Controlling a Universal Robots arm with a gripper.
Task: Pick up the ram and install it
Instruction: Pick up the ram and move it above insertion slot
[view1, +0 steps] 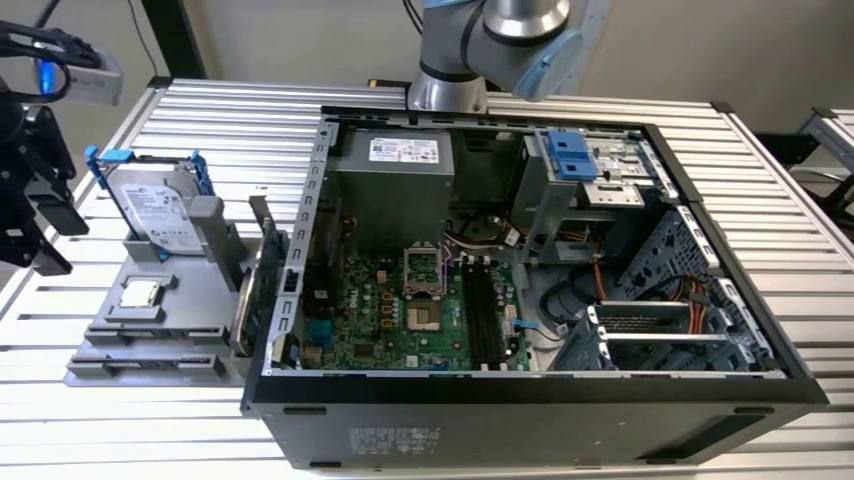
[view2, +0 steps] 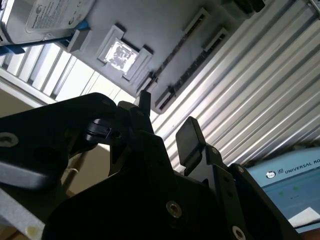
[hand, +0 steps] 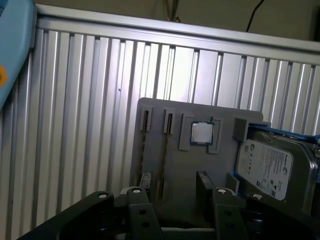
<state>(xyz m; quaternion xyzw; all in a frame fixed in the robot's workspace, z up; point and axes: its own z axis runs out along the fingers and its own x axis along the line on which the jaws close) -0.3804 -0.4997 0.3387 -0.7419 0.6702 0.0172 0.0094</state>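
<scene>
Gripper (hand: 180, 212) fingers (hand: 137, 212) fill the foreground of both wrist views, spread apart with nothing between them. Beyond them lies the grey holder (hand: 175, 170) on the ribbed worktop (view1: 200, 120), carrying a hard drive (view1: 154, 210) and a small square chip (view1: 140, 293).

The ram (view1: 271, 270) appears to stand on edge in the two long slots at the holder's near end in the exterior view. Its long axis runs from left to right. It is not yet gripped and not yet in the motherboard (view1: 400, 320).

The gripper hangs well out at the exterior view's left edge, so the ram lies toward the exterior view's right of it, nearer the camera than the hard drive. The chip's seat is on one side, open worktop on the other. Above the stick the space looks open.
</scene>
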